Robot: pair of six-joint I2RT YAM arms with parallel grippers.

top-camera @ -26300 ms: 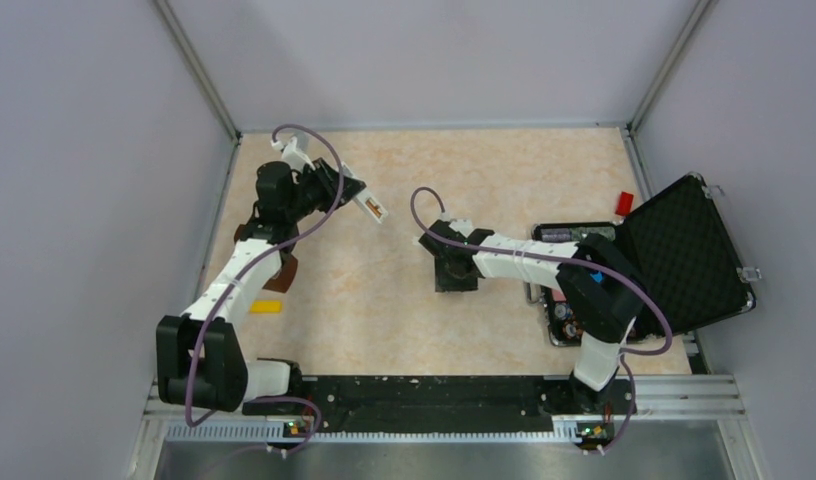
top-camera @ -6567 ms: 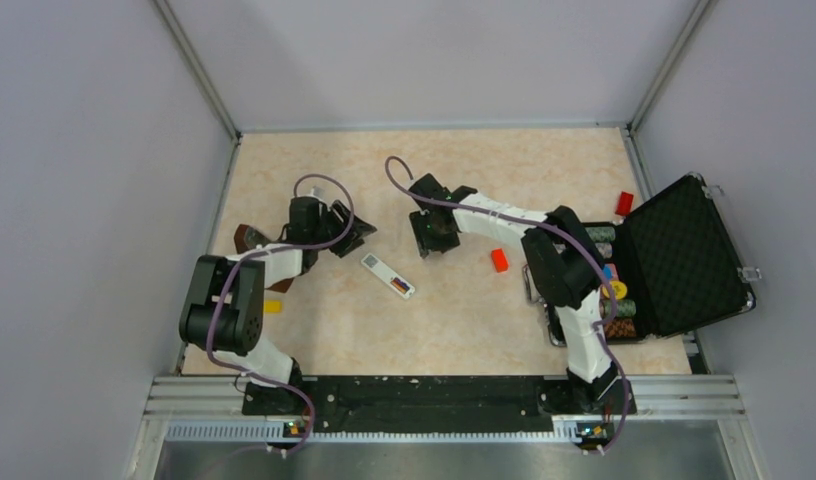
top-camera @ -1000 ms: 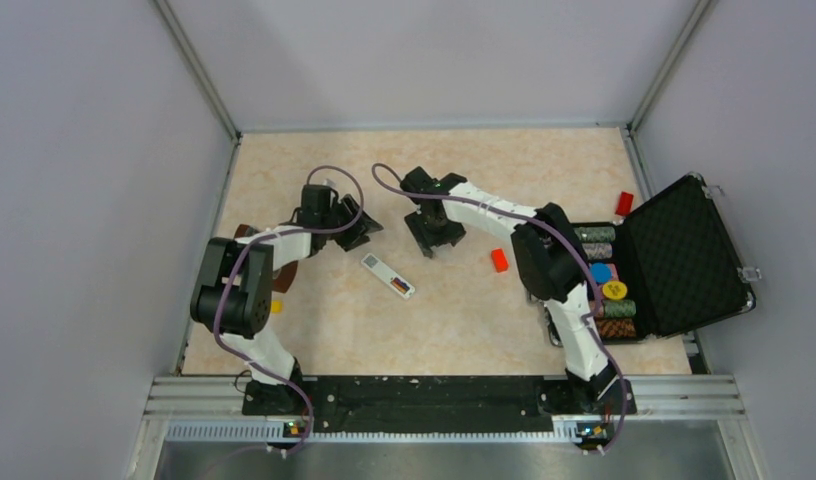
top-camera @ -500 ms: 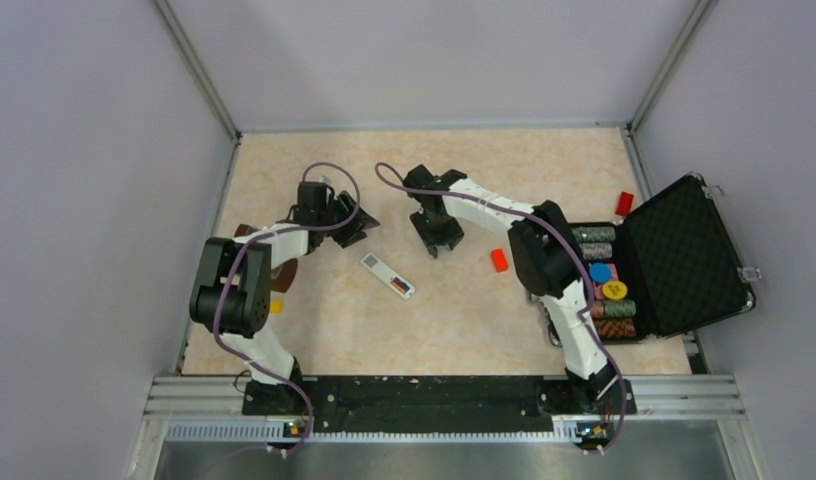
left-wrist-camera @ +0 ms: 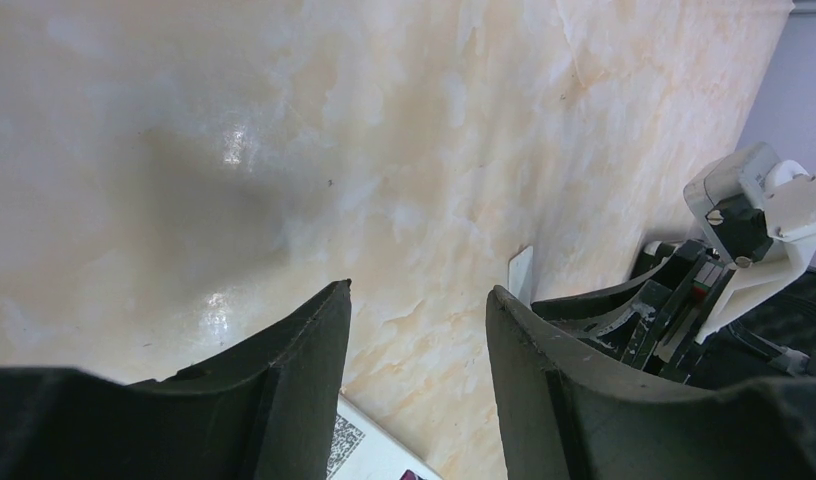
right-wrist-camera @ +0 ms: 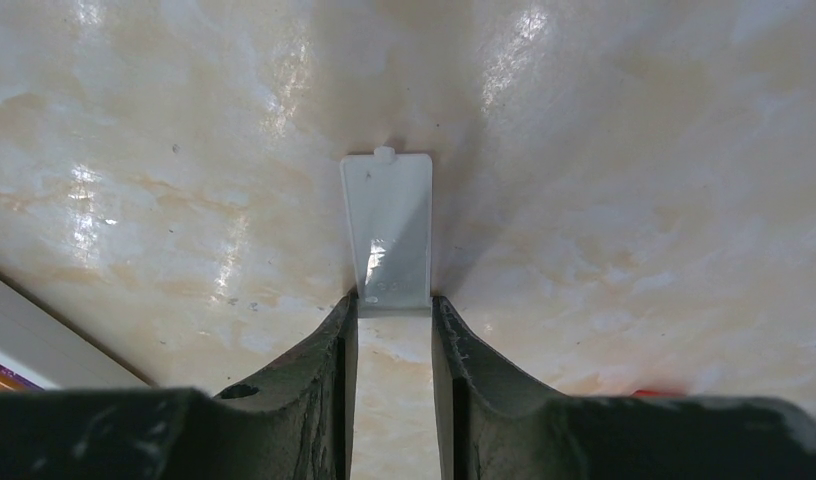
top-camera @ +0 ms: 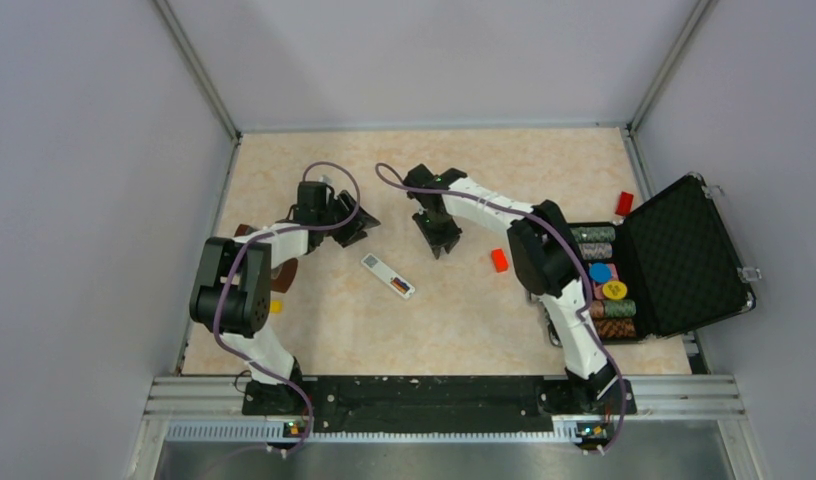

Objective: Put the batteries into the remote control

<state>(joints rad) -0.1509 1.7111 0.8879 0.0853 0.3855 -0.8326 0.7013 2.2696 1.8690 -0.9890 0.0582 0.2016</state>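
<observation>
The white remote control (top-camera: pixel 388 275) lies back up in the middle of the table. The two batteries (top-camera: pixel 399 286), one dark purple and one orange-brown, sit in its open compartment. My left gripper (top-camera: pixel 356 228) is open and empty just left of and beyond the remote; its wrist view (left-wrist-camera: pixel 417 295) shows the remote's corner (left-wrist-camera: pixel 369 458) below the jaws. My right gripper (top-camera: pixel 439 242) is low on the table to the right of the remote. In its wrist view (right-wrist-camera: pixel 392 303) the fingertips pinch the near end of a small loose white plate (right-wrist-camera: pixel 387 225) that lies flat. The remote's edge (right-wrist-camera: pixel 34 335) shows at lower left.
A red block (top-camera: pixel 499 260) lies right of my right gripper, and another (top-camera: pixel 624 203) by the open black case (top-camera: pixel 689 250), which holds stacks of coloured chips (top-camera: pixel 606 290). A yellow bar (top-camera: pixel 275 307) and a brown object (top-camera: pixel 284 272) lie by my left arm.
My right gripper has turned and settled over the white plate. My left gripper has come down towards the table. The remote has been laid on the table.
</observation>
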